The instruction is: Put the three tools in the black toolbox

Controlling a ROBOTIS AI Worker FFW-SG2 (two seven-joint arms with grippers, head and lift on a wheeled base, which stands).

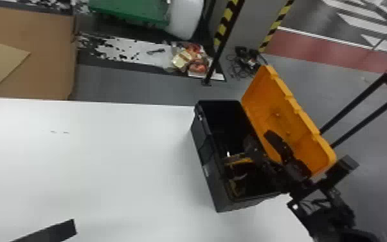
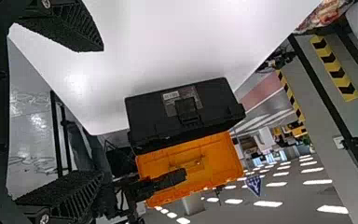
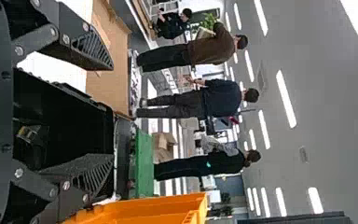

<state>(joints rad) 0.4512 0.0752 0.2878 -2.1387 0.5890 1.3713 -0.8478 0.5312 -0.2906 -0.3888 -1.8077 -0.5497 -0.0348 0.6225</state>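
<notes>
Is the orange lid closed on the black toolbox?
No, the orange lid stands open, tilted outward from the black toolbox.

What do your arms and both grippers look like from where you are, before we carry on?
The right arm is black, built of blocky jointed sections. The left gripper and right gripper look alike: black, wedge-shaped fingers with slanting ribs along their sides, and round silvery bolts where they join their mounts.
</notes>
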